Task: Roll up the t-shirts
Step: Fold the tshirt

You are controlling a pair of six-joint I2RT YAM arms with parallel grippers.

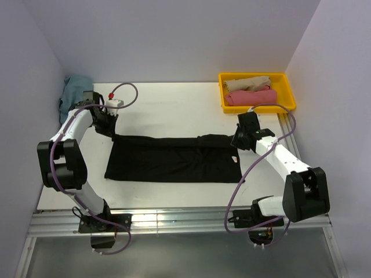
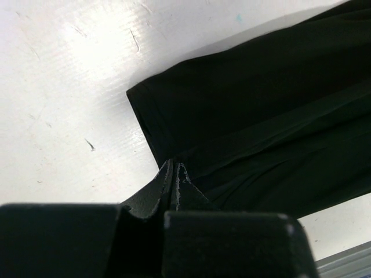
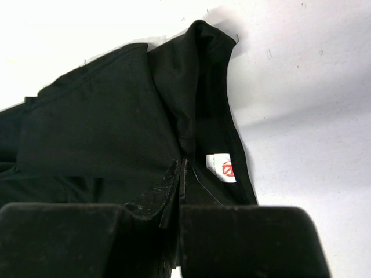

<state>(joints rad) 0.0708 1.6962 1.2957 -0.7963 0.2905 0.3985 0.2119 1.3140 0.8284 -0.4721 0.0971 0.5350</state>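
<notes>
left gripper (image 2: 175, 174) clamped on black t-shirt (image 1: 174, 159) at its far left corner | right gripper (image 3: 182, 169) clamped beside the neck label (image 3: 222, 168) | shirt lay on table (image 1: 174, 110)

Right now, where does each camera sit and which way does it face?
Top external: above and behind the bases, looking down at the table, black t-shirt and yellow tray; left arm and right arm show.
Left wrist: on the left arm, looking down past its shut left pincer, which pinches the shirt's hem edge.
Right wrist: on the right arm, looking down past its shut right pincer, gripping the collar end beside the white label.
Shared: top and right wrist views both show that label.
</notes>
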